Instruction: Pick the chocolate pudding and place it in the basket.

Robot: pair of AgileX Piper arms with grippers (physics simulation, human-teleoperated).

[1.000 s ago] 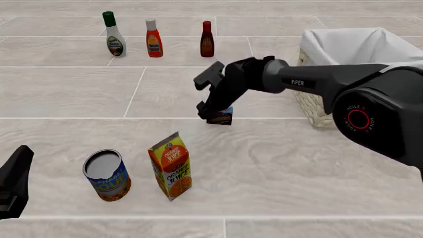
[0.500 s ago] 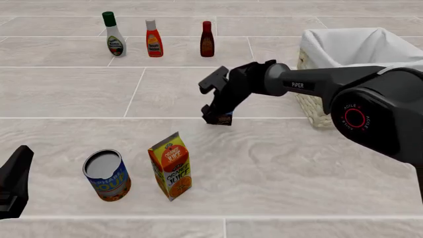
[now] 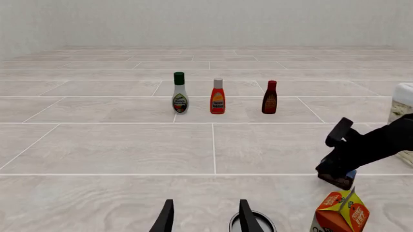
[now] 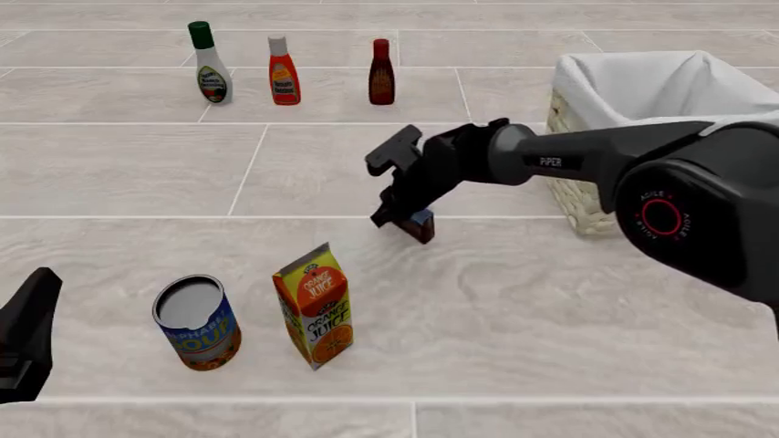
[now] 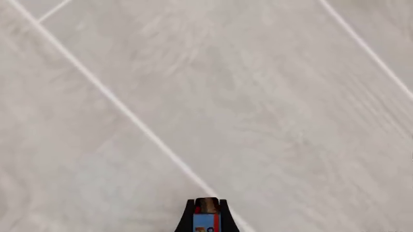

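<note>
While the right gripper (image 4: 408, 219) is clamped on the chocolate pudding (image 4: 420, 224), the small brown box sits pinched between its fingers, blue band showing; in the right wrist view the box (image 5: 207, 216) is squeezed tight between both fingertips (image 5: 188, 217) with only floor tiles beyond. From the front the box looks lifted slightly off the table, tilted, though actual contact with the surface is hard to tell. Right arm reaches in from the right edge, across in front of the basket (image 4: 585, 196). The basket stands near the far right corner of the table, white cloth lining over its rim, well apart from the pudding. Pudding is roughly mid-table, not in the basket yet.

Left gripper (image 3: 206, 217) is parked low by the near left corner, fingers apart with a moderate gap, nothing between them.

Near edge, left of centre: orange juice carton (image 4: 316, 306) upright, soup can (image 4: 196, 321) just beside it on its left, leaning a bit. Along the far edge, three bottles in a row: green-capped dressing bottle (image 4: 210, 64), orange sauce bottle (image 4: 284, 71), dark brown sauce bottle (image 4: 381, 73), all upright and spaced apart.
</note>
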